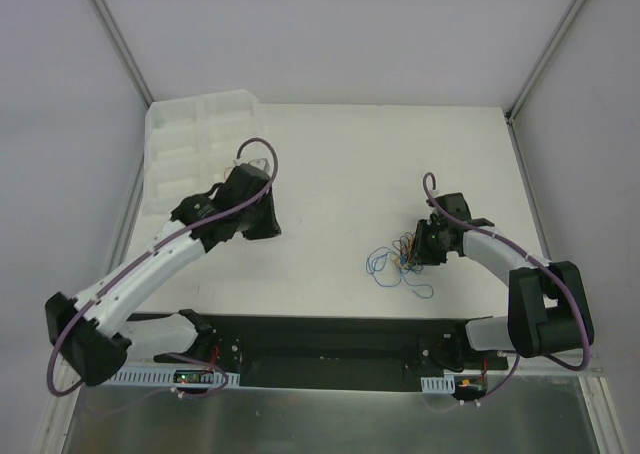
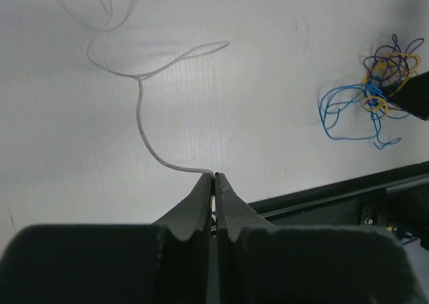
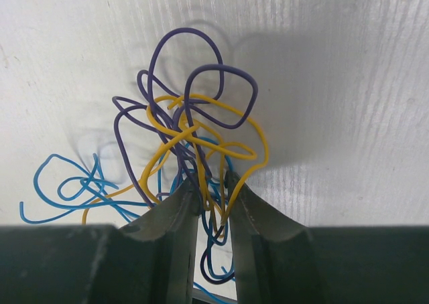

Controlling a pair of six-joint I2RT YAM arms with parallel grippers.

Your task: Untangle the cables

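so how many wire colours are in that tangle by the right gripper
3: purple wire looping on top, yellow wire through the middle, blue wire trailing left. More may hide between the right gripper fingers.

- Left arm [image 1: 150, 274]: white link shells, black joint housings.
- Right arm [image 1: 520, 274]: same white-and-black construction.
- Thick purple cable [image 1: 60, 359] routed along each arm, looping clear at the joints.
- Left claw [image 2: 215, 183]: matte black, tapered fingers.
- Right claw [image 3: 213, 197]: black, curved fingers.

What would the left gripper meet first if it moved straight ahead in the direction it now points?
The left gripper, shut on one end of the white wire, would probably meet that same wire's loops first; beyond them only bare table shows. The depth is unclear.
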